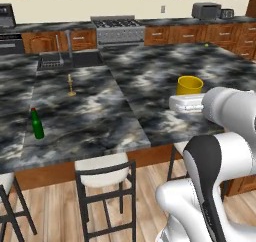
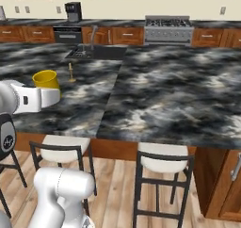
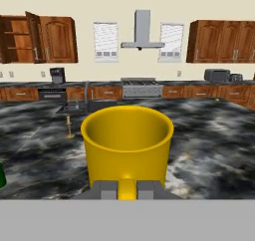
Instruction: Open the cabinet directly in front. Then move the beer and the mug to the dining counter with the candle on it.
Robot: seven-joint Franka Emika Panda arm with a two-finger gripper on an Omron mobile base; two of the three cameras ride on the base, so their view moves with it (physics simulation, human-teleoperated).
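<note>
My gripper (image 3: 127, 190) is shut on the handle of the yellow mug (image 3: 127, 145), which stands upright at the dining counter's (image 1: 125, 111) near right part. I cannot tell if its base touches the marble. From the base views, the mug (image 1: 190, 85) (image 2: 45, 79) sits just beyond the white hand. The green beer (image 1: 36, 124) stands upright on the counter near its front left edge, well left of the mug. The candle (image 1: 71, 85) (image 2: 71, 72) (image 3: 69, 127) stands between them, further back. The cabinet (image 3: 20, 40) on the far wall has its door swung open.
Stools (image 1: 102, 171) (image 2: 162, 158) line the counter's near side. A sink with faucet (image 1: 55, 61) (image 2: 87, 52) is set into the counter behind the candle. The stove (image 1: 117, 28) and a toaster (image 1: 206, 10) sit along the back wall.
</note>
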